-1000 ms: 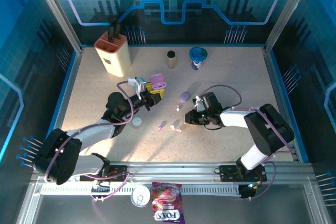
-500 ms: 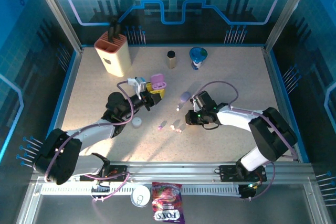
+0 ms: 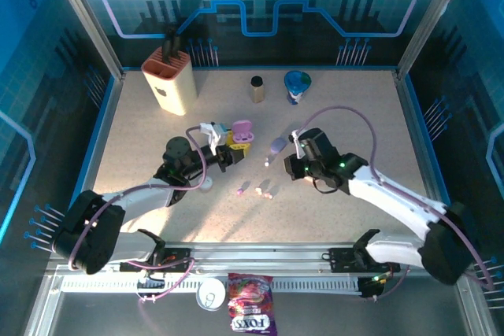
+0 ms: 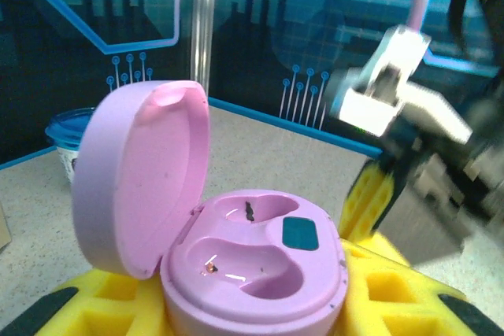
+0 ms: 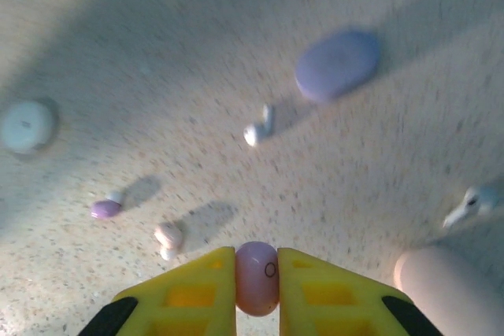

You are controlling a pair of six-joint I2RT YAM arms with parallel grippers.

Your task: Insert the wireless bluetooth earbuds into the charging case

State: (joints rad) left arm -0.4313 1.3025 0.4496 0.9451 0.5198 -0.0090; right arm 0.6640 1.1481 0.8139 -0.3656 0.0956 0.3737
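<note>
Quick diff vs a second back, mostly about the right arm. Unfolds from that tucked-up pose and stretches out long, elbow swinging off toward the near right corner of the bench. Pulls the right jaws back a touch from the loose earbuds, toward the far side. Squeezes those jaws in tighter too, clamped now on a pink earbud. Over on the left, just nudges the open charging case slightly right and a hair nearer, rolling the left arm a bit at the wrist.
</note>
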